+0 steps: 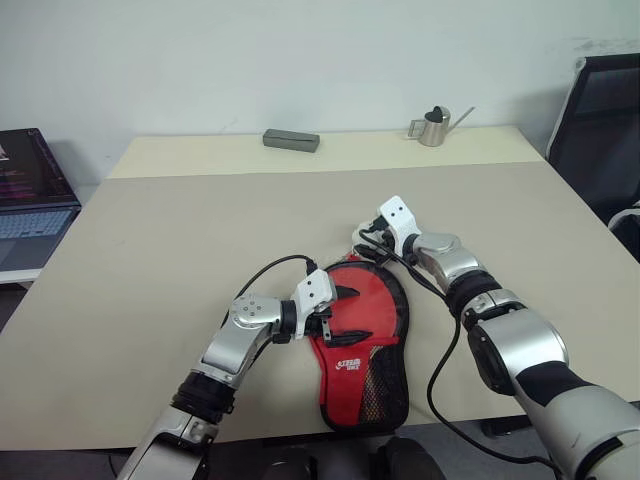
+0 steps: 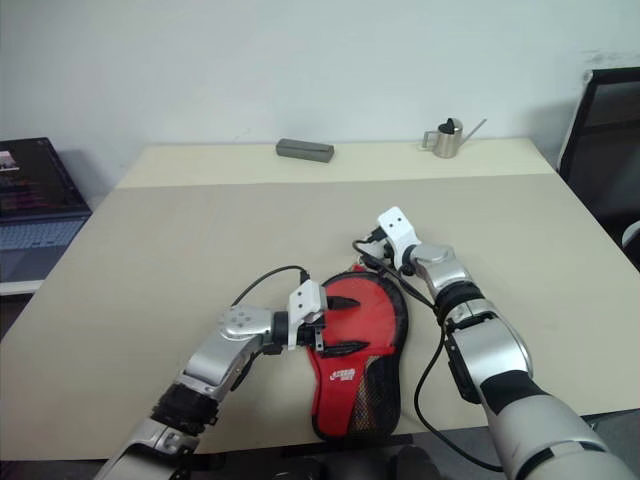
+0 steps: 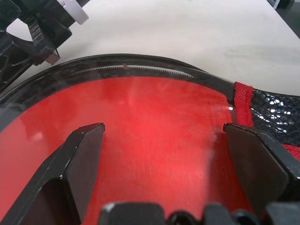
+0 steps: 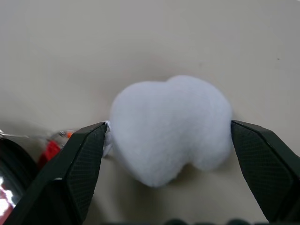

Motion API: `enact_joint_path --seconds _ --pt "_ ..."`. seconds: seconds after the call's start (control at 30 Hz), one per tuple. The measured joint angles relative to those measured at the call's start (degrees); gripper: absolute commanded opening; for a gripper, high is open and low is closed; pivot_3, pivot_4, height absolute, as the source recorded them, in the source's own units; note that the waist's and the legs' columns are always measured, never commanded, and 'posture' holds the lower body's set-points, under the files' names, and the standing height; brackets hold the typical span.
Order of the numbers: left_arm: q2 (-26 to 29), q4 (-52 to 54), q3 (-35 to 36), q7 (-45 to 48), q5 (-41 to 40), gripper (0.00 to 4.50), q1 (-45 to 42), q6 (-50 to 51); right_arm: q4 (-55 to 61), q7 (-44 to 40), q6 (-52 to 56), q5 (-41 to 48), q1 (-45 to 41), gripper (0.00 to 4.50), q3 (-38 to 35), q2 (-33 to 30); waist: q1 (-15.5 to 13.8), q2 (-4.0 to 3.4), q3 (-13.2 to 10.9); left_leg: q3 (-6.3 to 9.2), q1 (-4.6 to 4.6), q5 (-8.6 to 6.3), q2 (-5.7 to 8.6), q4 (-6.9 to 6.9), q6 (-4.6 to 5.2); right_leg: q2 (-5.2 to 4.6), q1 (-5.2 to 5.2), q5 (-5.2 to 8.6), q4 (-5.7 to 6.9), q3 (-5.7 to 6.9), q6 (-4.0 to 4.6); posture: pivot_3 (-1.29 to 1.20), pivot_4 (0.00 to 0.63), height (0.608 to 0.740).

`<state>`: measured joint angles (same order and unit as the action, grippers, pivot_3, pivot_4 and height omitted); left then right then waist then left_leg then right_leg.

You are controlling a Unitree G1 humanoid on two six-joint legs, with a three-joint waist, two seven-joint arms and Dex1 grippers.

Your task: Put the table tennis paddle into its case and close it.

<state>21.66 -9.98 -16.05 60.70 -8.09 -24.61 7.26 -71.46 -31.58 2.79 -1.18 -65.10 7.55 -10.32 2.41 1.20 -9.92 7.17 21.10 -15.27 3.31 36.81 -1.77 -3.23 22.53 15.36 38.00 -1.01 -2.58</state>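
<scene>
Nearest the camera, at the table's (image 1: 150,230) front edge, lies the red-and-black case (image 1: 360,345), its narrow mesh-pocket end toward the robot and its round end farther up the beige top. From the left, a laptop (image 1: 30,195) sits off the table's side; the left gripper (image 1: 335,310) reaches in over the case's round red face, its black fingers (image 3: 82,154) spread wide and holding nothing, the glossy red surface and the zip track along the rim lying between them in the left wrist view. The table tennis paddle cannot be made out apart from the case, and whether it already sits inside cannot be told. Further right, the right gripper (image 4: 168,164) hovers at the case's far rim, jaws wide on either side of the white pom-pom (image 4: 171,126), which rests on the table between them, ungripped. Along the back edge sit a grey box (image 1: 291,140) and a small metal watering can (image 1: 435,125); a black chair (image 1: 600,130) stands at far right. The risk from here: a pinch on the soft pom-pom could slip or tug the chain without running the zip, and a loose hold by the left gripper would likely let the whole case slide.
</scene>
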Motion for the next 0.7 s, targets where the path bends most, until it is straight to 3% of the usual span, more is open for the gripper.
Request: enact_joint_path --seconds 0.1,0.27,0.47,0.57,0.7 --pt "0.2 0.5 0.0 0.0 0.0 4.5 0.3 0.4 -0.9 0.9 -0.2 0.0 -0.5 3.86 -1.4 0.4 0.2 -0.01 0.0 0.0 0.0 0.0 0.0 -0.01 0.0 0.01 0.01 0.0 0.0 0.0 0.01 0.0 0.15 0.74" --pt "0.7 1.4 0.0 0.0 0.0 4.5 0.8 1.1 -1.1 1.7 -0.2 0.1 -0.9 2.17 -2.9 1.6 0.6 -0.03 0.0 0.0 0.0 -0.01 -0.01 -0.03 0.01 0.01 0.01 0.01 0.01 -0.01 0.01 0.0 0.15 0.74" --pt "1.2 2.6 0.0 0.0 0.0 4.5 1.6 1.5 -1.2 1.7 -0.2 0.0 -1.0 0.5 -3.7 2.0 0.7 -0.03 0.0 0.0 -0.01 -0.03 -0.01 -0.03 0.04 0.01 0.01 0.01 0.02 -0.01 0.01 0.0 0.15 0.74" --pt "1.4 2.7 0.0 0.0 0.0 4.5 1.7 1.7 -1.2 1.7 -0.4 -0.3 -1.0 0.07 -3.7 2.1 0.7 -0.05 0.0 0.0 -0.03 -0.03 -0.01 -0.03 0.06 0.02 0.0 0.01 0.04 -0.01 0.01 0.0 0.15 0.74" --pt "1.8 2.8 0.0 0.1 -0.1 4.5 1.7 2.1 -1.1 1.7 -0.9 -1.2 -1.0 0.05 -3.7 2.3 0.7 -0.06 0.0 0.0 -0.05 -0.04 -0.02 -0.03 0.06 0.02 -0.01 0.01 0.05 -0.01 0.02 0.0 0.15 0.74"
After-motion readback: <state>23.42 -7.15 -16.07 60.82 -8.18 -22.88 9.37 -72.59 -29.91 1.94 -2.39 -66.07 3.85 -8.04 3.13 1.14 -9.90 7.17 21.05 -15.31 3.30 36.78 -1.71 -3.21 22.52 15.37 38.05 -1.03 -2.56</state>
